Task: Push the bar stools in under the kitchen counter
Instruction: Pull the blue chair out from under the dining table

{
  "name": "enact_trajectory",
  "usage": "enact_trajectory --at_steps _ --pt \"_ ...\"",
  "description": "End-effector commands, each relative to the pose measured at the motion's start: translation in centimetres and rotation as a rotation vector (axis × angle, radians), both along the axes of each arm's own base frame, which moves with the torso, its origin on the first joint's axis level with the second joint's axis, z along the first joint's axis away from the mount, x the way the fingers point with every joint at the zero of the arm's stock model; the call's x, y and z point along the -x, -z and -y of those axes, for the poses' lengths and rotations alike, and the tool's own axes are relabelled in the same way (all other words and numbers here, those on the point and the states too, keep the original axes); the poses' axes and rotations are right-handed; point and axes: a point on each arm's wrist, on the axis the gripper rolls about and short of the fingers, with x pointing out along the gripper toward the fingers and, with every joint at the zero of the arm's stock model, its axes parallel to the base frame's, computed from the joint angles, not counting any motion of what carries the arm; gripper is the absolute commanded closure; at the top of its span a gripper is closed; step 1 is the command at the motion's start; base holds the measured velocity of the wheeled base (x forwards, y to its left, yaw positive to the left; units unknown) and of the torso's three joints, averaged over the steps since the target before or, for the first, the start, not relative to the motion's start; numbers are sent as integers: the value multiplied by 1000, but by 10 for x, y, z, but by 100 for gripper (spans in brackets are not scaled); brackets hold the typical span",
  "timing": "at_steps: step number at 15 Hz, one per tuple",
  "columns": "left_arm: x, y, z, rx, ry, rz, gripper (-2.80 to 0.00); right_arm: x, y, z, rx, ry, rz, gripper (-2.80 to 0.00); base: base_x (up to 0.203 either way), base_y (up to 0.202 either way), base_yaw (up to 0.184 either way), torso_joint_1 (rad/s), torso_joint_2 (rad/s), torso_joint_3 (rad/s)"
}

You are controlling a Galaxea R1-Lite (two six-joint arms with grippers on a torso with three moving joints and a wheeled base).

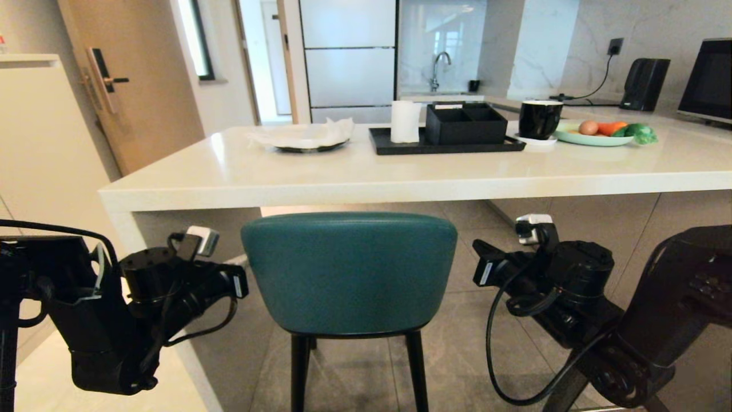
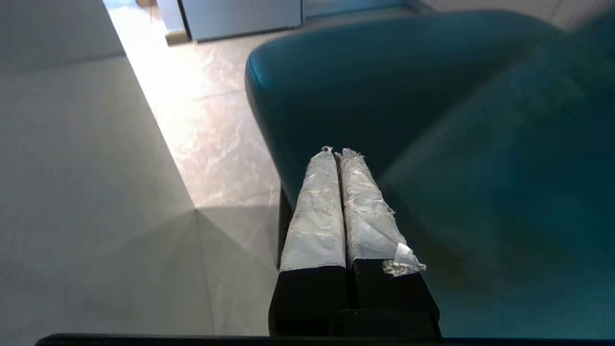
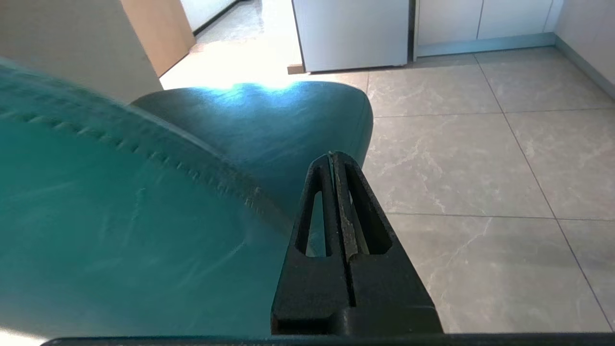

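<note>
The teal stool [image 1: 349,273] stands low in the centre of the head view, its rounded back toward us and rising almost to the underside of the kitchen counter [image 1: 400,186]; its seat reaches into the open gap below the slab, with bare grey floor tiles [image 1: 492,349] to its right and the counter's white side panel [image 1: 166,229] close on its left; two thin black legs show beneath the back. The left gripper [image 2: 338,151] sits at the lower left, just beside the stool's left edge, its tape-wrapped fingers [image 2: 314,211] pressed together on nothing; the right gripper [image 3: 332,154] sits at the lower right beside the other edge, jaws likewise closed and empty; whether either touches the leather I cannot tell. The leather looks smooth, with a stitched seam along the back's rim. On the counter top, across the upper middle, a black tray [image 1: 446,146], a black mug [image 1: 539,118] and a plate of vegetables [image 1: 595,137] sit well back from the near edge.
</note>
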Motion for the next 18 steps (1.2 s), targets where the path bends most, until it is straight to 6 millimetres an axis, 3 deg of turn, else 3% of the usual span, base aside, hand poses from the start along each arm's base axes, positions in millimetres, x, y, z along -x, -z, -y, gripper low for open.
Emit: enact_trajectory --at_steps 1,4,8,12,18 --pt "-12 4 5 -8 0 23 0 -8 5 -2 -2 5 6 0 0 0 0 0 0 0" --pt "-17 5 5 -18 -13 38 0 -23 15 -7 -2 11 8 0 0 0 0 0 0 0" --pt "-14 -2 10 -14 4 53 0 -49 23 -28 -20 24 60 0 0 0 0 0 0 0" --pt "-7 -9 15 -9 27 59 0 -37 24 -61 -25 -42 64 0 0 0 0 0 0 0" --pt "16 -12 32 -16 79 25 0 -35 26 -62 -21 -36 56 0 0 0 0 0 0 0"
